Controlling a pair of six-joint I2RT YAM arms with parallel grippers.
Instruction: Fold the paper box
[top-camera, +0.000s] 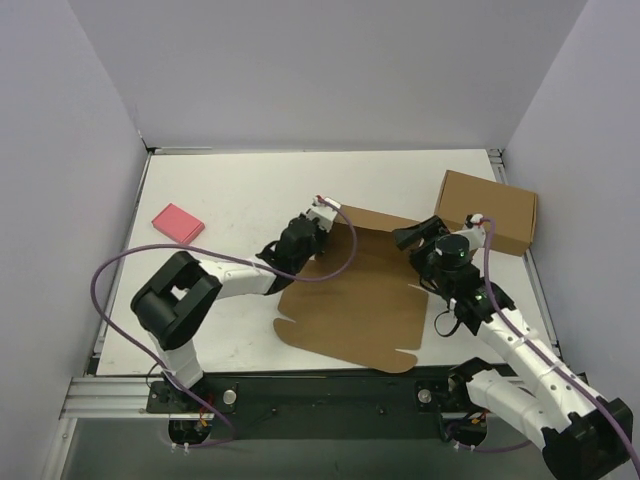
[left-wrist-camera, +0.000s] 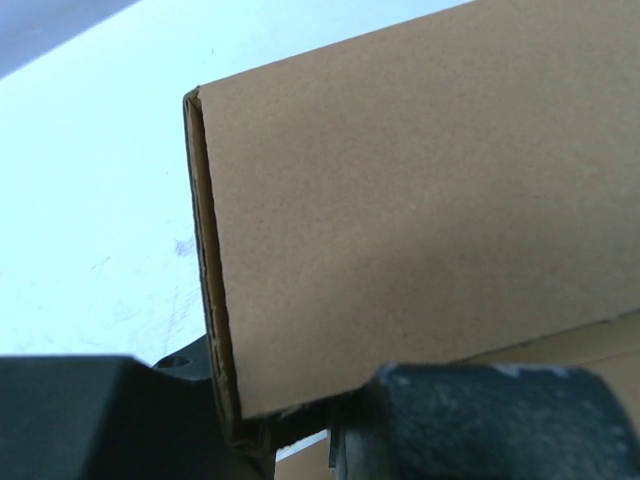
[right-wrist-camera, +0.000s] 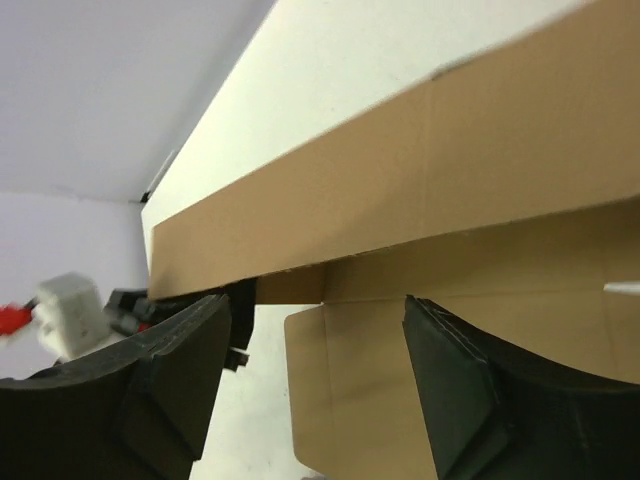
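**A:** One pink block (top-camera: 178, 223) is lying at the far left of the tabletop (top-camera: 250, 185), well apart from everything else. What is coming next?

**B:** The left end effector (top-camera: 322, 222) is reaching in toward the paper box (top-camera: 350, 300), which is lying in the middle of the tabletop as a mostly flat brown sheet. Its fingers (left-wrist-camera: 480, 420) are pinching the left end of a raised flap along the sheet's far edge.

**A:** Is the sheet making any kind of container?

**B:** Only that long far flap is standing up. The other panels and flaps are lying flat.

**A:** And on the right?

**B:** The right end effector (top-camera: 418, 238) is hovering at the sheet's far right corner. The wrist view is showing its fingers spread wide apart, high over the cardboard and facing along the raised flap. Just beyond it, a second brown box (top-camera: 488, 212) is sitting fully formed and closed near the right edge, so I cannot tell what it is holding.
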